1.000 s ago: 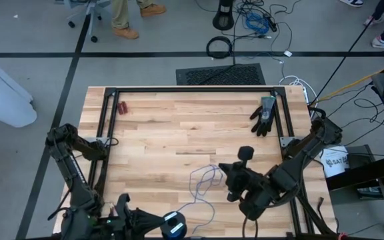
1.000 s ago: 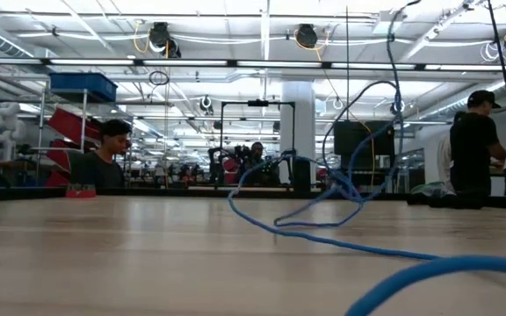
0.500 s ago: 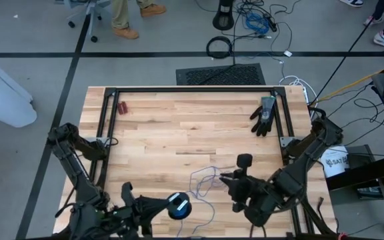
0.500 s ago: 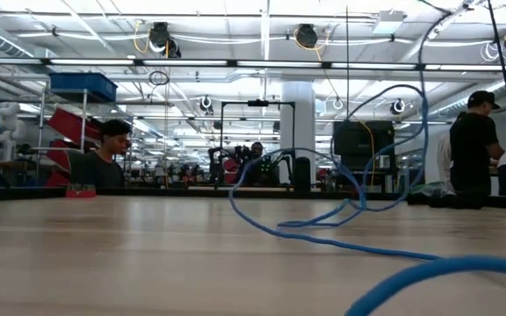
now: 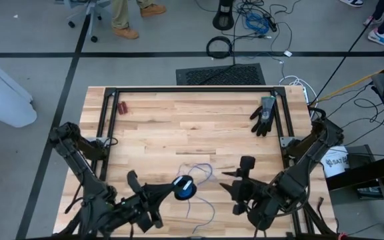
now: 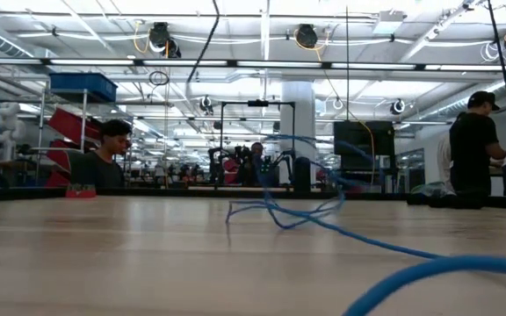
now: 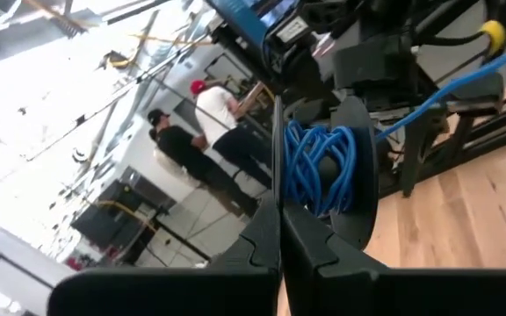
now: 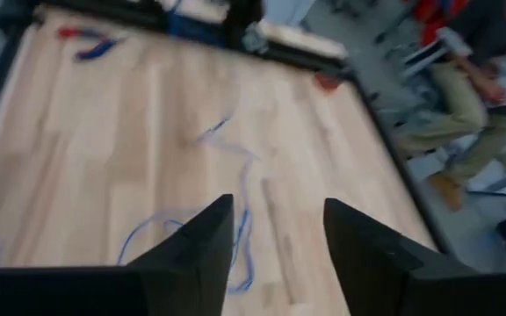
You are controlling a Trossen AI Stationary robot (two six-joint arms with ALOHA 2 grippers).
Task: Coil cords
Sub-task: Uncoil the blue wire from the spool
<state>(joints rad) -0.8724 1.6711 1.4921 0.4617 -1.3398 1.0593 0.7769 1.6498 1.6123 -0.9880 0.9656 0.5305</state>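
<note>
Left claw raised over the front of the surface, clamped shut on a wound bundle of the blue cord, plug at its tip. Loose run of cord trailing across the wood just beside it, looping between both claws. Right claw partly open, gripping nothing, hovering just right of those loops with the cord lying ahead of its fingers.

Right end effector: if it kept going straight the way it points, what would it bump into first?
Probably the blue cord lying loose on the table. The right end effector is open and points across the wood, with the cord just ahead. Depth is hard to judge.
</note>
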